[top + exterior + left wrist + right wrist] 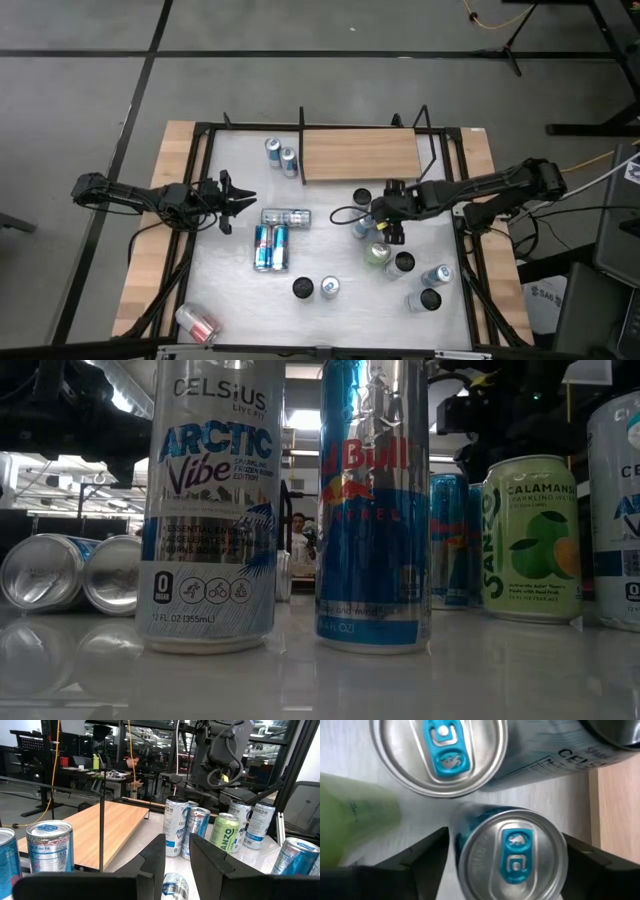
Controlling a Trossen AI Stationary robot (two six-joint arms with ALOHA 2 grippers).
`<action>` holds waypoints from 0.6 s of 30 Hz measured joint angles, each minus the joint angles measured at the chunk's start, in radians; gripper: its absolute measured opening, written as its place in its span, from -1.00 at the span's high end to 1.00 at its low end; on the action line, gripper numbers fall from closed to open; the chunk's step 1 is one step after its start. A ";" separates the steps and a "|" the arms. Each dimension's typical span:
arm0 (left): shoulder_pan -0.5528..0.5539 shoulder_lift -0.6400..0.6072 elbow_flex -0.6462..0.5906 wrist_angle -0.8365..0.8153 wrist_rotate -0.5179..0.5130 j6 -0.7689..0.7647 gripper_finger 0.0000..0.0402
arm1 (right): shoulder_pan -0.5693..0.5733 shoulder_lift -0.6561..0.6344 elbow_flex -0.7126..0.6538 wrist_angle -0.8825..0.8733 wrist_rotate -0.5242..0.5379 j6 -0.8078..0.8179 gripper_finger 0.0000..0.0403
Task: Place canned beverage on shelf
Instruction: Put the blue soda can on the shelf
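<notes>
A blue can [512,852], silver-lidded with a blue tab, stands upright on the desk [330,255] just in front of the shelf [360,154], framed between the two dark fingers of the right gripper [383,225]. The fingers stand to either side of its round wall; whether they already press it cannot be told. The step appears to be the grasp: next the gripper must close firmly, lift clear of the crowding cans beside it, and carry the can onto the bare, flat wooden board with its thin black uprights. The left gripper [232,201] waits left of the shelf, fingers narrowly parted, holding nothing.
</notes>
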 joint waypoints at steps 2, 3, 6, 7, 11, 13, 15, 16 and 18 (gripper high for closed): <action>0.000 0.000 0.000 0.000 0.000 0.000 0.60 | 0.000 -0.001 0.000 0.003 -0.001 0.001 -0.26; 0.000 0.000 0.000 0.000 0.000 0.000 0.60 | 0.000 -0.001 0.001 0.003 -0.001 0.001 -0.20; 0.000 0.000 0.000 0.000 0.000 0.000 0.60 | 0.000 -0.002 0.002 0.002 0.000 -0.002 -0.14; 0.000 0.000 0.000 0.000 0.000 0.000 0.60 | 0.000 -0.005 0.002 0.000 0.000 -0.005 -0.14; 0.000 0.000 0.000 0.000 0.000 0.000 0.60 | 0.000 -0.020 0.000 -0.020 -0.002 -0.011 -0.14; 0.000 0.000 0.000 0.000 0.000 0.000 0.60 | 0.000 -0.038 -0.002 -0.039 -0.006 -0.017 -0.18; 0.000 0.000 0.000 0.000 0.000 0.000 0.60 | 0.000 -0.064 -0.002 -0.047 -0.007 -0.032 -0.20; 0.000 0.000 0.000 0.000 0.000 0.000 0.60 | 0.000 -0.077 -0.002 -0.054 -0.006 -0.034 -0.20; 0.000 0.000 0.000 0.000 0.000 0.000 0.60 | 0.000 -0.104 -0.002 -0.074 -0.006 -0.041 -0.19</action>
